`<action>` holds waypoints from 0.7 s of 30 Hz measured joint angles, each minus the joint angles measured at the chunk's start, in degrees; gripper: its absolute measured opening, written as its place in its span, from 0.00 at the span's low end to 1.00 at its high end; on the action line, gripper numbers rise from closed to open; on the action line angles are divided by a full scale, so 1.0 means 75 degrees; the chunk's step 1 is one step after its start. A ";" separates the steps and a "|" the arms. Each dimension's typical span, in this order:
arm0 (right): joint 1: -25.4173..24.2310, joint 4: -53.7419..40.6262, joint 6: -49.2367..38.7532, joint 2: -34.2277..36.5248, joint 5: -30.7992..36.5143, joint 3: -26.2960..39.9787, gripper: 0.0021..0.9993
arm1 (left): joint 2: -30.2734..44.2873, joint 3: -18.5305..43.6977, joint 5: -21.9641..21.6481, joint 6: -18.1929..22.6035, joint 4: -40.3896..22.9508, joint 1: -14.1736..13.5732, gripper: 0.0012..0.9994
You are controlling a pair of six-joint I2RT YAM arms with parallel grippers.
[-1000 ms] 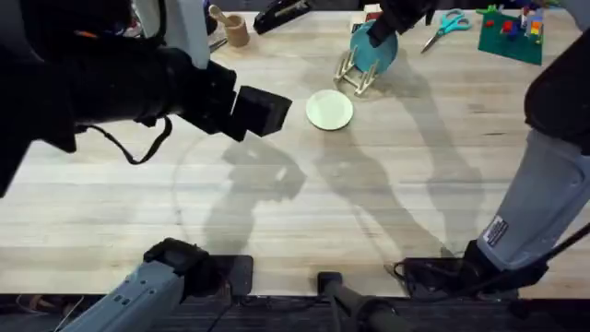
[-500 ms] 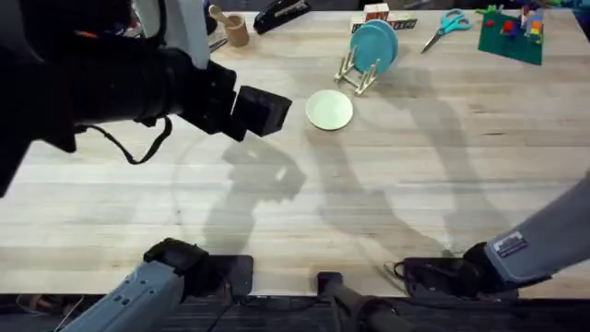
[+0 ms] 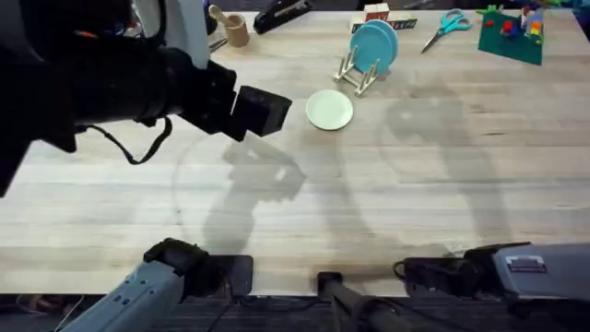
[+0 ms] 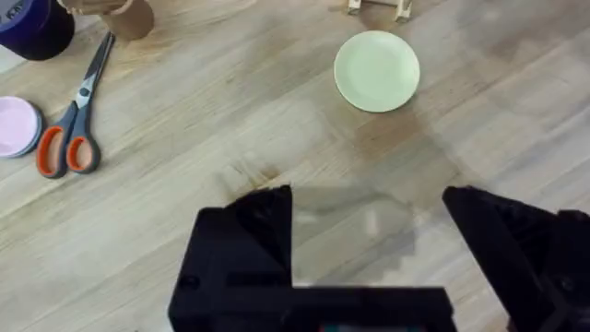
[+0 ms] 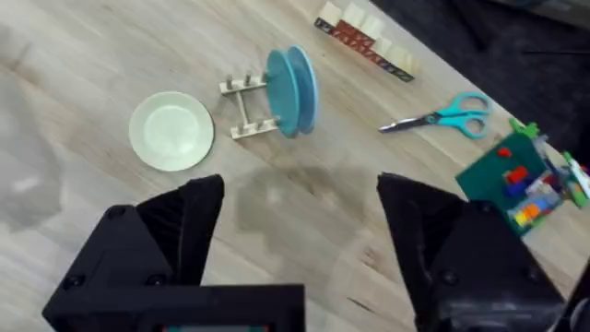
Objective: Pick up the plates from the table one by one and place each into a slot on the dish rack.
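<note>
Standing upright in the dish rack at the far side of the tabletop, the turquoise plate occupies a slot between the dowel pegs. The right wrist view shows two blue discs side by side in the rack – a teal one and a paler blue plate – both on edge and touching or nearly touching. The cream-yellow plate lies flat on the tabletop just beside the near end of the rack, apart from it.

Left claw: released, black fingers spread wide, nothing between them. It hangs above bare wood, with the cream-yellow plate farther off in its wrist view. In the overhead view the left arm appears large and dark, high under the camera.

Right claw: released, fingers spread, nothing held. Its wrist view looks down on the rack, the cream-yellow plate and the bare wood between them – well clear of all of them.

Other items on the tabletop:
- teal-handled scissors at the far edge
- orange-handled scissors near a pink dish
- a green board with coloured blocks at the far right corner
</note>
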 joint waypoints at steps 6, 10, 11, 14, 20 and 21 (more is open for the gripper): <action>-0.0171 0.0182 0.0524 -0.1558 -0.0003 -0.2375 1.00 | 0.0000 0.0000 0.0000 0.0001 0.0000 0.0000 0.99; -0.0171 0.0252 0.0881 -0.1998 -0.0003 -0.3409 1.00 | 0.0000 0.0000 0.0000 0.0001 0.0000 0.0000 0.99; -0.0171 0.0323 0.0979 -0.2096 -0.0003 -0.3622 1.00 | 0.0000 0.0000 0.0000 0.0001 0.0001 0.0000 0.99; -0.0171 0.0534 0.1316 -0.2431 -0.0003 -0.4199 1.00 | 0.0000 0.0000 0.0003 0.0001 0.0000 0.0000 0.99; -0.0171 0.0589 0.1895 -0.3156 -0.0003 -0.5047 1.00 | 0.0000 0.0000 0.0108 -0.0005 0.0003 0.0000 0.95; -0.0171 0.0591 0.1976 -0.3252 -0.0003 -0.5175 1.00 | 0.0000 0.0000 0.0139 -0.0007 0.0007 0.0000 0.88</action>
